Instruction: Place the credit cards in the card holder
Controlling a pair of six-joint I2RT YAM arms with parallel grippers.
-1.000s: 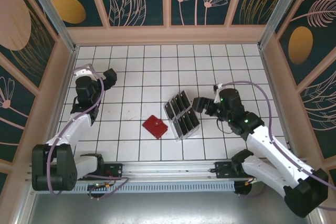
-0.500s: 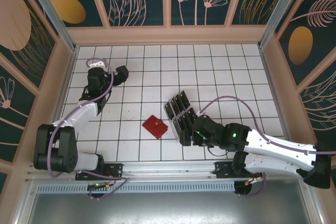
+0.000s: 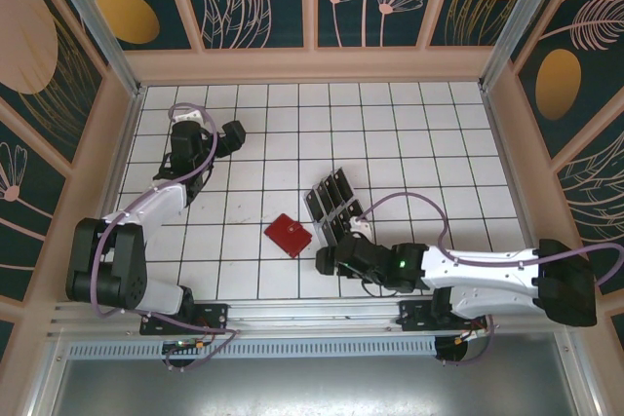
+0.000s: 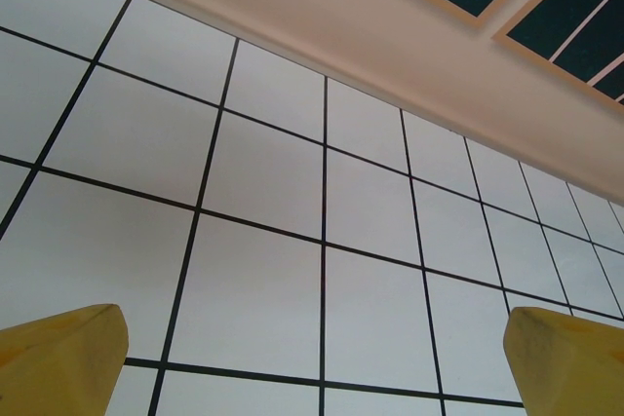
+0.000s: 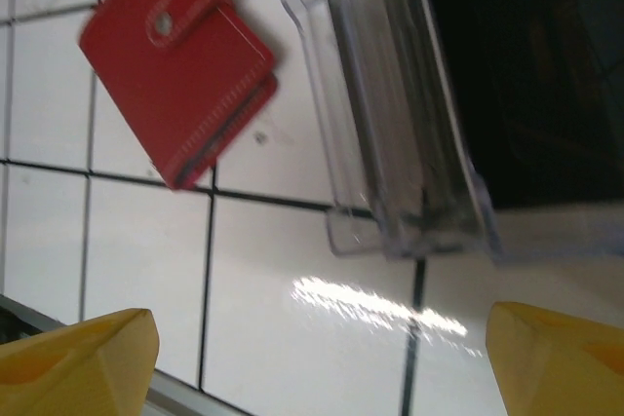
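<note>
— Two pincers seen from overhead: where do they sit?
— The left pincer is at the far left of the white tiled table, jaws spread with nothing in them. The right pincer is low by the near end of the clear rack, also spread and empty.
— And the card holder?
— The card holder lies flat and closed just left of the rack, not touching it, turned corner-on like a diamond. The credit cards stand on edge in the rack's slots, in two rows. The rack's long axis runs far to near, slanting slightly right, and the right arm covers its near end.
— Left wrist camera?
— Yellow fingertips at both lower corners, wide apart, with table tiles between them and a peach wall rail beyond.
— Right wrist?
— The tips are wide apart again, over tile. The card holder is at upper left, its snap tab towards the upper-left corner and its stitched edge at lower right. The rack's clear end is beside it, and the black cards fill the upper right.
</note>
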